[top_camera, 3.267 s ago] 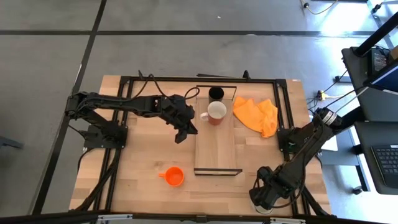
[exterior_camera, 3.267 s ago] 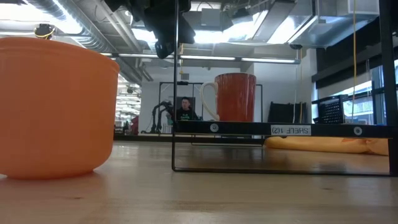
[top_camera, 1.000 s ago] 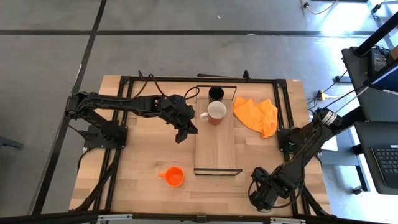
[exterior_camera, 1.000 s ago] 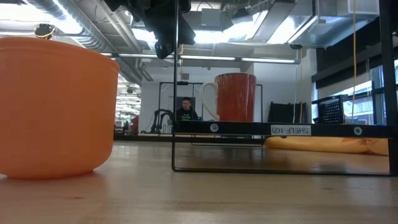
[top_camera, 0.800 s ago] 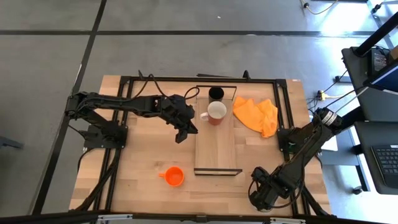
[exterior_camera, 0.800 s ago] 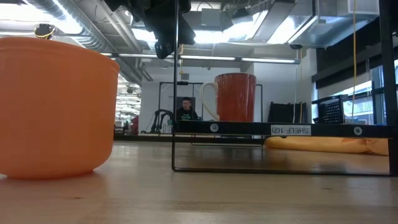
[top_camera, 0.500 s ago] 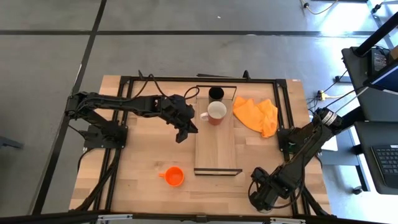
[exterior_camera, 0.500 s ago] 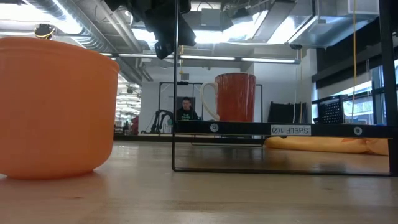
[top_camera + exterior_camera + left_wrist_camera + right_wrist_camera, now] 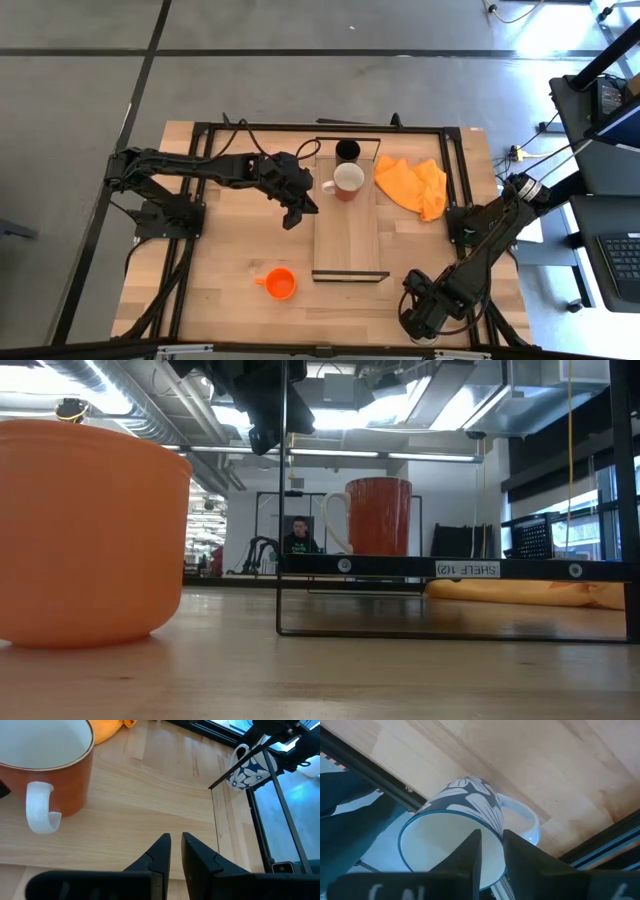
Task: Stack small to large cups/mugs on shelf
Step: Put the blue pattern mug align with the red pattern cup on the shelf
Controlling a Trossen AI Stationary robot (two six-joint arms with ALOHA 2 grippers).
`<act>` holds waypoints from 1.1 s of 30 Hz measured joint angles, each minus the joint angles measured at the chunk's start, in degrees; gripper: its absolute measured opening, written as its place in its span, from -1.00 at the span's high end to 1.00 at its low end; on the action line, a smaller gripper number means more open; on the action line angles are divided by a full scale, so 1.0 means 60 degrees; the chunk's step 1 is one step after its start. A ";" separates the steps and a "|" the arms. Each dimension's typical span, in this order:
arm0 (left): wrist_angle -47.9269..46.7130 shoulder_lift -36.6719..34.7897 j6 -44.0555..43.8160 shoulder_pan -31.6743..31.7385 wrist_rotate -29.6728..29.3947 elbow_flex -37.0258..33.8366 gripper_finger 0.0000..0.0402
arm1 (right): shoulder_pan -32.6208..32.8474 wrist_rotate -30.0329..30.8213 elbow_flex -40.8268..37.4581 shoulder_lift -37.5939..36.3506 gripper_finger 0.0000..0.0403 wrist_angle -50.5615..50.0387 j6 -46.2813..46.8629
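Your right gripper (image 9: 490, 852) has its fingers pinching the rim of the blue floral white-handled mug (image 9: 465, 820), beyond the long light-wood shelf's (image 9: 349, 235) near end; next, carry it there. Your left gripper (image 9: 173, 851), fingers nearly together, empty, waits beside that shelf.

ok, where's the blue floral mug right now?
The blue floral mug is pinched by its rim in the right gripper, at the table's near right corner in the high view, right of the shelf's near end.
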 joint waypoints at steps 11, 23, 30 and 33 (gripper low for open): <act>-0.0002 0.0000 -0.0001 -0.0007 0.0004 0.0000 0.81 | 0.0004 0.0224 0.0007 0.0000 0.60 -0.0445 -0.0035; -0.0001 0.0000 -0.0004 -0.0007 0.0004 0.0000 0.81 | 0.0004 0.0302 0.0007 0.0000 0.60 -0.0315 -0.0035; -0.0003 0.0000 -0.0004 -0.0007 0.0004 0.0000 0.81 | 0.0001 0.0313 0.0007 0.0000 0.60 0.0058 0.0036; 0.0000 0.0000 -0.0004 -0.0007 0.0004 0.0000 0.81 | 0.0000 0.0318 0.0007 0.0000 0.60 0.0096 0.0068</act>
